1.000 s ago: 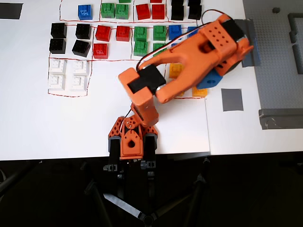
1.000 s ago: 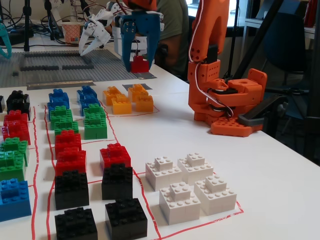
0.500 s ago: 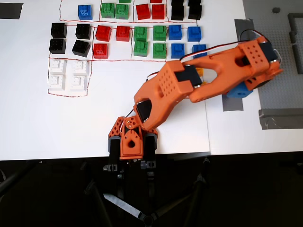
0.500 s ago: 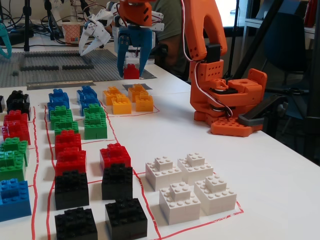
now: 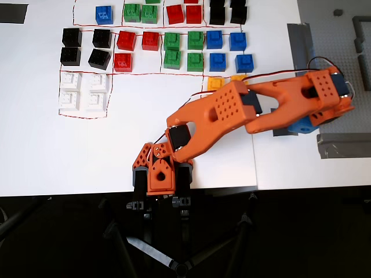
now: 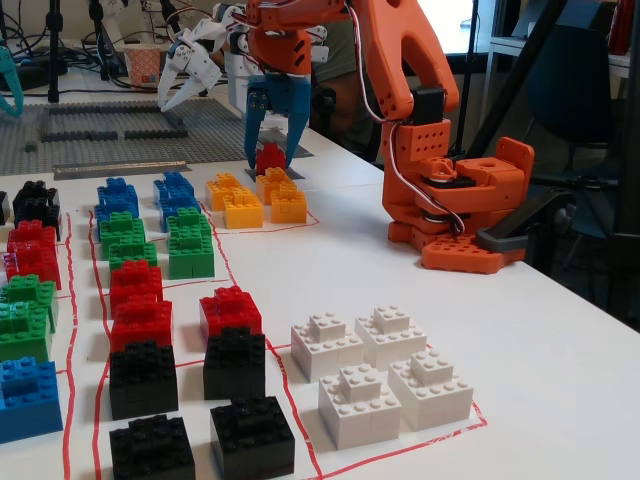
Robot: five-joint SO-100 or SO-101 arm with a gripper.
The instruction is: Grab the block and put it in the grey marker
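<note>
In the fixed view the red block stands on the grey marker, just behind the yellow blocks. My gripper hangs straight over it, its blue fingers spread wider than the block, one on each side, so it is open. From overhead, the orange arm reaches right and the blue gripper covers the block. Only a sliver of the grey marker shows beside it.
Red, green, blue, black, white and yellow blocks sit in red-outlined groups left of the marker. A grey studded baseplate with grey tape strips lies just beyond the gripper. The arm's base stands at the table edge.
The arm swung right and came down over the grey marker with the red block. The fingers have since spread, and the block now rests on the marker.
</note>
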